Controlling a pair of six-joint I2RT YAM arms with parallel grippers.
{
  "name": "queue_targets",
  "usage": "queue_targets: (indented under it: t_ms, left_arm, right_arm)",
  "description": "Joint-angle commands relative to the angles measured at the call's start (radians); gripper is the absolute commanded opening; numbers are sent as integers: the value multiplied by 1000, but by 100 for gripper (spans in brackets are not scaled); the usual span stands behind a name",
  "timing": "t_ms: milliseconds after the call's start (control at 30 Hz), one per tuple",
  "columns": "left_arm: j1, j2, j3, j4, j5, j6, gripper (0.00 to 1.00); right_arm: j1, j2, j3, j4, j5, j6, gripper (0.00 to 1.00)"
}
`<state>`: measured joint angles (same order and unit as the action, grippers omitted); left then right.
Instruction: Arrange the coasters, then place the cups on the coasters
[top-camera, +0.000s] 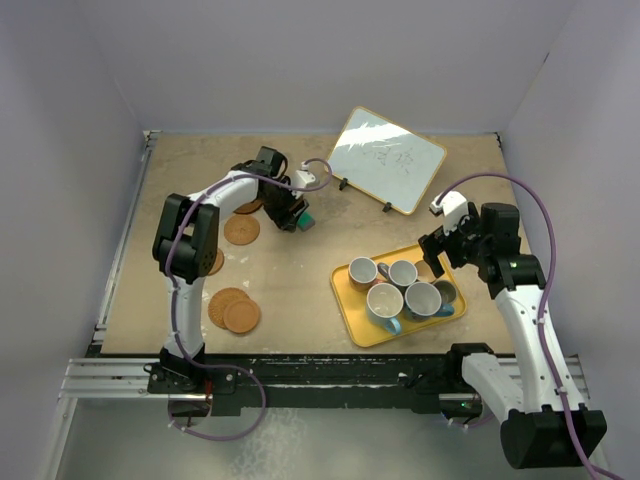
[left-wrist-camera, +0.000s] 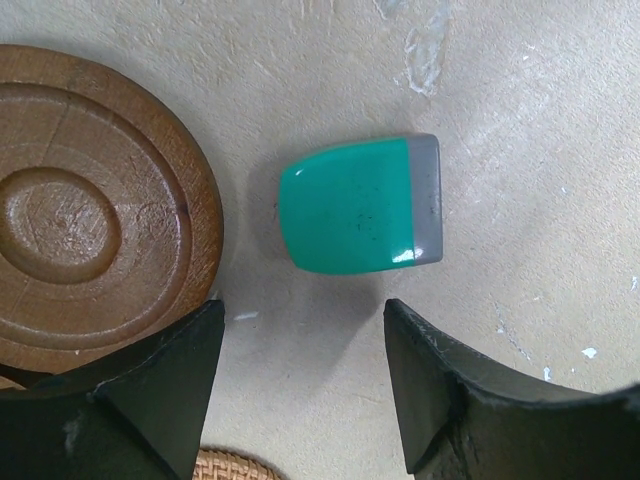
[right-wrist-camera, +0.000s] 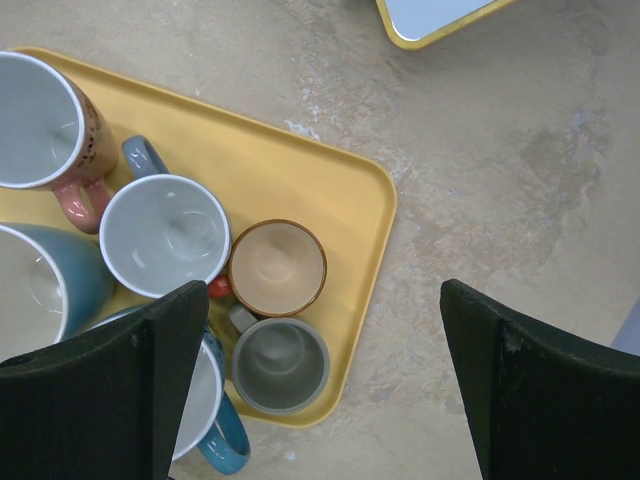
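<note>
Bright, even overhead light fills every view, leaving only soft, short shadows beneath the teal block and the cups. The far whiteboard carries pale glare; focus is sharp throughout.

**Layout of the workspace.** We find the tray on the near right of the table. All six cups stand in it: two along its far side, two before them, and two smaller ones side by side at its right end. The coasters lie on the table's left half. Two overlap near the front edge, one lies behind them partly under the left arm, and the others lie farther back. The block lies just right of one coaster, apart from it, beneath the left gripper. We place the board behind the tray, standing tilted. The right gripper hangs above the tray's right end.
</note>
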<state>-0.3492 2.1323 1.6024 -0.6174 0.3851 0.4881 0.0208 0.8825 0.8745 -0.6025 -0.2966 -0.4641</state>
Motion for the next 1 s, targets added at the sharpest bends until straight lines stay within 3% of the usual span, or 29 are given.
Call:
queue_targets:
  t_ms: [0, 167, 367, 567, 667, 967]
  left_arm:
    - [1, -12, 34, 15, 39, -10, 63]
    - [0, -150, -67, 29, 91, 63, 66]
    - [1, -375, -291, 5, 69, 200, 71]
    - [3, -616, -530, -32, -16, 334, 71]
    - [21, -689, -580, -65, -72, 325, 69]
    - [284, -715, -657, -63, -146, 306, 66]
  right_arm:
    - [5, -2, -6, -6, 11, -14, 100]
    - [5, -3, -4, -9, 9, -12, 100]
    - [5, -5, -2, -12, 8, -8, 100]
    - [5, -7, -1, -11, 8, -9, 100]
    - [5, -9, 1, -12, 7, -9, 100]
    - [5, -21, 3, -14, -12, -5, 100]
